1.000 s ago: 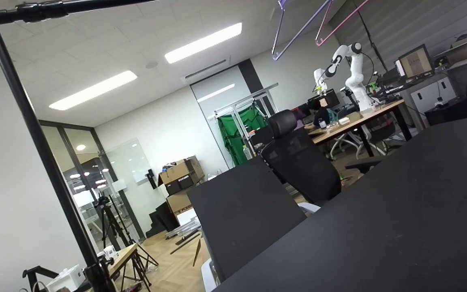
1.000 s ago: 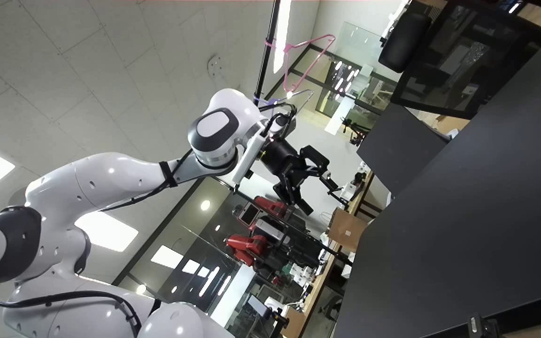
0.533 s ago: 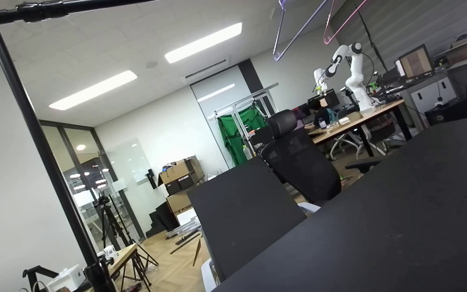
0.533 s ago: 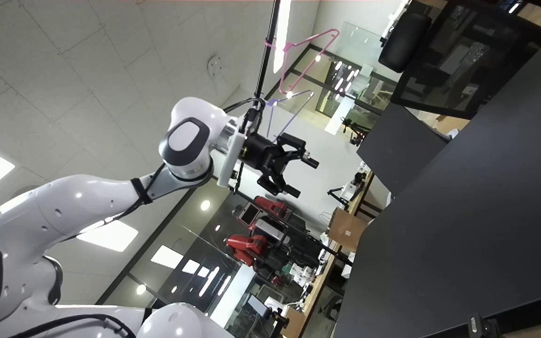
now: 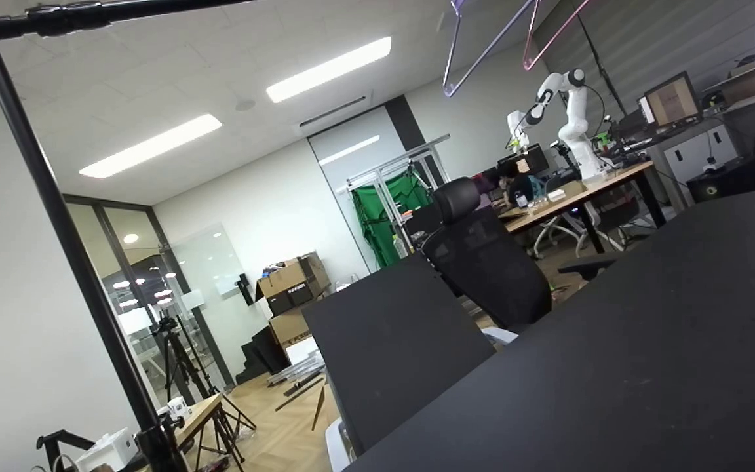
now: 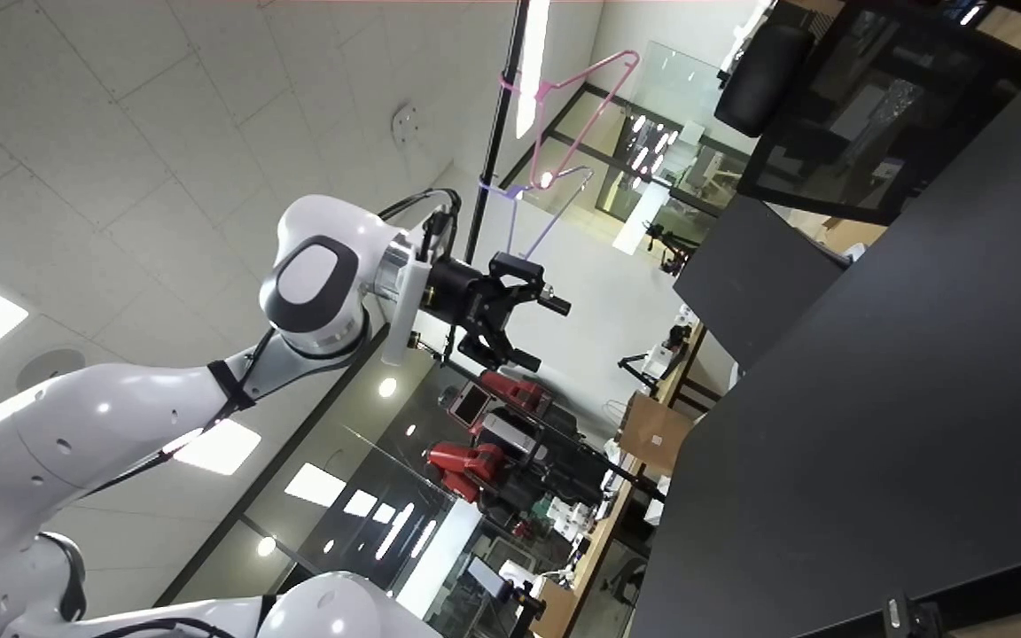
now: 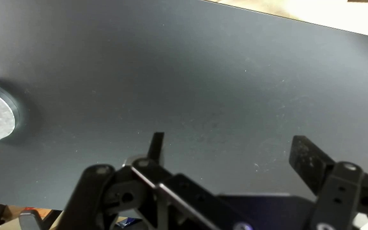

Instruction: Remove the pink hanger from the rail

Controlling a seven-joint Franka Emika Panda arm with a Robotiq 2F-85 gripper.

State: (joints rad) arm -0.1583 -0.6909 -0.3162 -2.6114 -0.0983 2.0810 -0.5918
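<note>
Above the counter [image 7: 203, 80], between the two edges the wrist view shows, the end effector [image 7: 228, 138] stands wide and empty, probably to straddle the pink hanger [image 6: 543, 91], which hangs well apart, its hook over the rail [image 6: 494, 133] bearing its weight.

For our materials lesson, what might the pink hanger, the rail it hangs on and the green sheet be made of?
Pink hanger: probably plastic or coated metal, smooth; slim, evenly coloured rods.
Rail: perhaps coated metal, dark finish; straight, slim black pole, so plastic remains possible.
Green sheet: likely matt fabric; it hangs in soft folds.
</note>
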